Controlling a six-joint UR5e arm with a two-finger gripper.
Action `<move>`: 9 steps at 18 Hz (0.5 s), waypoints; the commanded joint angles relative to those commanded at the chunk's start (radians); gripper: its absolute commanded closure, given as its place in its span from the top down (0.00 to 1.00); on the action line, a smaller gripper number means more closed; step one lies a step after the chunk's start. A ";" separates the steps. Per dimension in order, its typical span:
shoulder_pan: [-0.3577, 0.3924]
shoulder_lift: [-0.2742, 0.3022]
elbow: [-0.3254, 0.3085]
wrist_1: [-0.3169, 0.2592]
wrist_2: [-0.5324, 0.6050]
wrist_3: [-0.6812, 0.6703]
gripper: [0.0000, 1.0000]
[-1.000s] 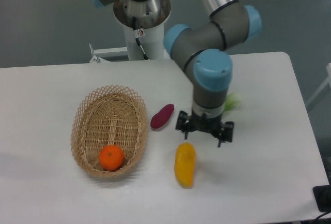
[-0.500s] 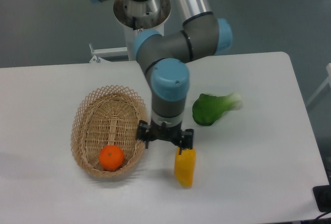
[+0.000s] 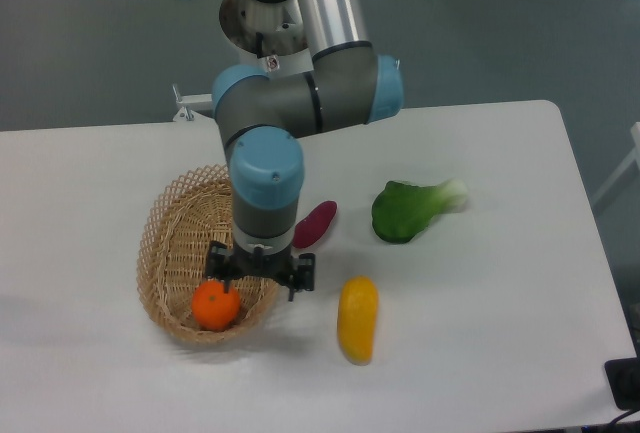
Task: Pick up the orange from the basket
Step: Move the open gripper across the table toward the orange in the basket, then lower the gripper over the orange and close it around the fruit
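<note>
My gripper [image 3: 261,271] hangs over the near end of the basket [image 3: 165,243], just right of the orange [image 3: 216,305] and a little above it; the orange sits on the basket floor at the near end, close against the woven wall, apart from every other fruit; nothing is between my fingers, and they stand wide open; I judge the step in hand to be the final lining-up before the descent.

To do it well I need to shift a touch to the left and toward the near rim, so that the orange lies squarely under the midpoint of the fingers; I should keep the fingers spread wider than the fruit while going down; I should keep the wrist as it is so that the fingers close across the basket's long axis, because the near wall leaves little room for a finger on that side; a smooth sphere rolls away if one finger touches first, so the descent must be straight and centred, and the close should land at the widest part of the fruit.

On the bench [image 3: 500,353] the yellow fruit [image 3: 357,318], the purple vegetable [image 3: 314,224] and the leafy green [image 3: 410,210] lie to the right, outside the basket, well clear of this move; the lattice rim is the main hazard, as a snagged finger could drag the whole basket.
</note>
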 joint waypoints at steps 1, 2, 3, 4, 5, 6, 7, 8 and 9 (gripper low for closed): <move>-0.008 -0.008 -0.006 -0.002 0.006 -0.006 1.00; -0.012 -0.012 -0.014 0.000 0.011 -0.006 1.00; -0.014 -0.015 -0.023 0.000 0.011 -0.006 1.00; -0.015 -0.020 -0.028 0.000 0.011 -0.006 1.00; -0.022 -0.028 -0.028 0.000 0.011 -0.006 1.00; -0.023 -0.032 -0.028 -0.002 0.009 -0.011 1.00; -0.029 -0.035 -0.028 -0.002 0.011 -0.020 1.00; -0.034 -0.041 -0.028 0.000 0.011 -0.034 1.00; -0.034 -0.044 -0.028 0.002 0.011 -0.037 1.00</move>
